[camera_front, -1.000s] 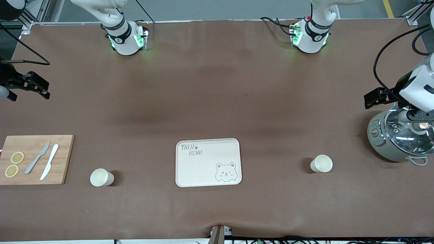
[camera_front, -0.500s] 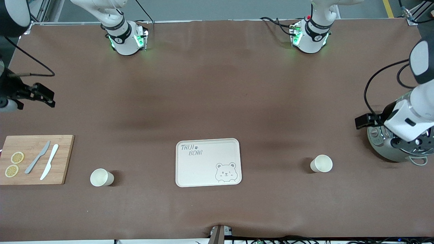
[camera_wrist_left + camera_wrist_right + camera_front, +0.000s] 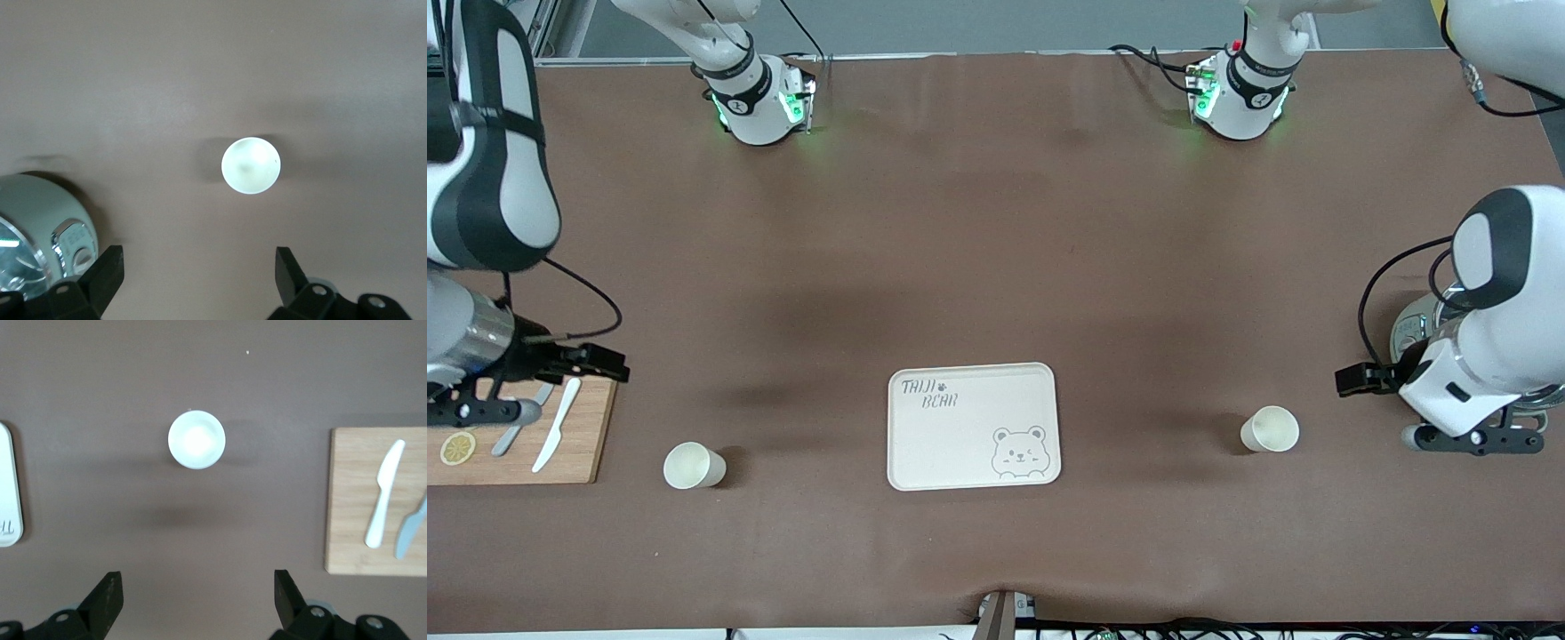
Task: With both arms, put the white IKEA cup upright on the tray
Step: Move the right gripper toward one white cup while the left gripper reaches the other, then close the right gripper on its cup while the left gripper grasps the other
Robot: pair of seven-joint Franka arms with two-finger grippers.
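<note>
The cream tray (image 3: 925,462), printed "TAIJI BEAR" with a bear face, lies mid-table with nothing on it; its edge shows in the right wrist view (image 3: 8,487). One white cup (image 3: 1270,429) stands upright toward the left arm's end, also in the left wrist view (image 3: 251,165). A second white cup (image 3: 691,466) stands upright toward the right arm's end, also in the right wrist view (image 3: 196,439). My left gripper (image 3: 1352,381) (image 3: 199,265) is open and empty, in the air beside its cup. My right gripper (image 3: 609,364) (image 3: 195,588) is open and empty over the cutting board's corner.
A wooden cutting board (image 3: 578,444) (image 3: 353,520) holds a white knife (image 3: 556,427), a grey knife (image 3: 511,437) and a lemon slice (image 3: 458,447). A rice cooker (image 3: 1414,331) (image 3: 40,220) stands under the left arm at the table's end.
Both arms have swung down and inward. The left gripper moved from over the cooker toward its cup; the right gripper moved from the table's end to over the cutting board.
</note>
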